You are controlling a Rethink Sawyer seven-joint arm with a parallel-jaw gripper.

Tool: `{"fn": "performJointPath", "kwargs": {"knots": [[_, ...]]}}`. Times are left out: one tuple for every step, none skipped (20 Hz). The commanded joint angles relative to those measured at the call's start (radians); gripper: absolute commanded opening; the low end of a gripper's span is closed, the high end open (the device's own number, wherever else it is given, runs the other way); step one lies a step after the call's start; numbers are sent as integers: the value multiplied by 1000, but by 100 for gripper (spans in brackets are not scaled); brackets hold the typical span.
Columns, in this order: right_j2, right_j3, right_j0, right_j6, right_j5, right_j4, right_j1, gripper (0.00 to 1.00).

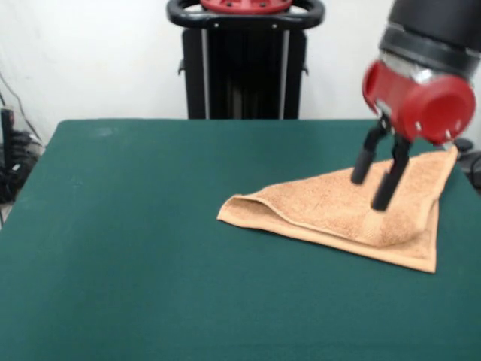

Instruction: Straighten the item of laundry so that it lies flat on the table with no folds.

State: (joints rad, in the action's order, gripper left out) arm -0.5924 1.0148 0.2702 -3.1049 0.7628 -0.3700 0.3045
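The tan-orange towel (353, 214) lies on the right half of the dark green table (135, 241), folded over on itself into a rough triangle. One point reaches left, one lies at the far right edge, and a doubled fold runs along its near side. No white label shows. My gripper (373, 180) hangs from the red wrist at the upper right, directly above the middle of the towel. Its two black fingers (385, 186) stand apart and hold nothing. Their tips hover well above the cloth.
The black robot pedestal (246, 60) stands behind the table's far edge. Dark cables (15, 162) lie off the table's left edge. A dark object (472, 162) shows at the right edge, beside the towel's far corner.
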Motion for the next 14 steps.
{"fn": "performJointPath", "kwargs": {"knots": [[30, -117, 29, -361, 138, -88, -150, 100], [23, -131, 34, -377, 142, -100, -167, 100], [18, -137, 36, -380, 144, -106, -178, 100], [16, -137, 43, -390, 146, -117, -186, 100], [13, -139, 45, -392, 145, -125, -194, 100], [13, -126, 51, -392, 143, -133, -193, 100], [15, -121, 55, -390, 141, -140, -193, 100], [14, -103, 61, -384, 139, -148, -187, 100], [13, -92, 65, -378, 134, -154, -187, 100], [11, -77, 68, -370, 132, -157, -182, 100], [8, -66, 70, -362, 133, -160, -178, 100], [3, -54, 73, -354, 135, -161, -173, 100], [0, -47, 75, -350, 137, -162, -170, 100], [1, -32, 75, -340, 137, -162, -162, 100]]}}
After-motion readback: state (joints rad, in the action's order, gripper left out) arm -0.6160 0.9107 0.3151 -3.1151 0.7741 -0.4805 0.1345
